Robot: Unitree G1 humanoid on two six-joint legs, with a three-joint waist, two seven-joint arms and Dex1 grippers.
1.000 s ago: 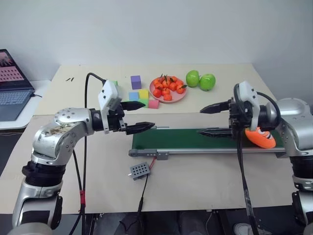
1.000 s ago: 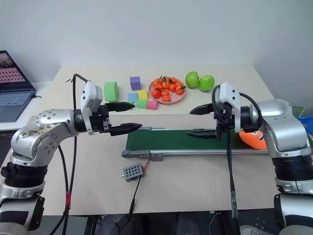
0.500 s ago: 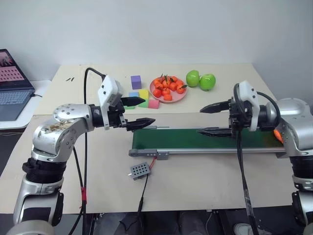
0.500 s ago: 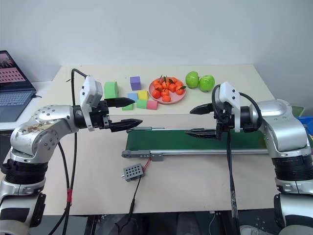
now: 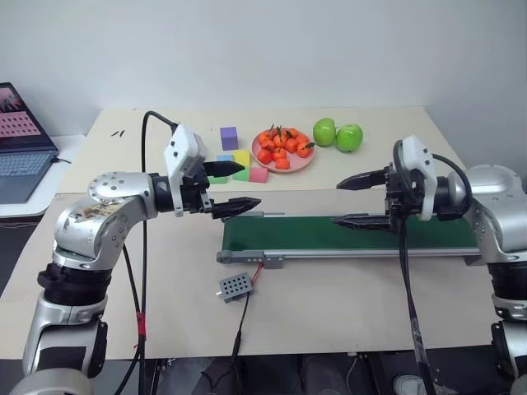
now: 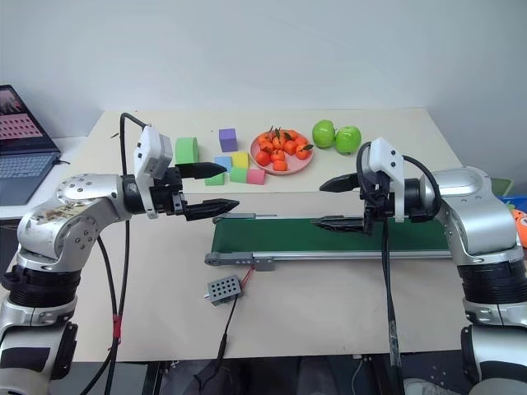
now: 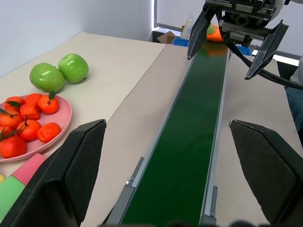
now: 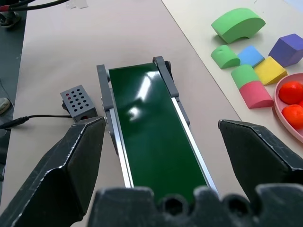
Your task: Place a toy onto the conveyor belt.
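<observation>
The conveyor belt (image 5: 329,233), dark green in a grey frame, runs left to right across the table in front of me. The orange toy (image 7: 214,33) with its green top sits at the belt's far right end, behind my right gripper; an orange sliver of the toy (image 6: 520,217) peeks out past my right arm. I cannot tell whether it still rests on the belt. My left gripper (image 5: 249,186) hovers open and empty above the belt's left end. My right gripper (image 5: 336,203) hangs open and empty over the belt's middle, pointing left.
Behind the belt stand a pink plate (image 7: 65,116) of small orange fruits, two green apples (image 5: 338,134) and pastel foam blocks (image 5: 235,156). A grey control box (image 5: 234,285) with a cable lies in front of the belt. A laptop (image 5: 20,156) sits at the far left.
The toy has travelled to the right along the belt, from beside my right gripper to past my right arm. Both grippers stayed open and in place.
</observation>
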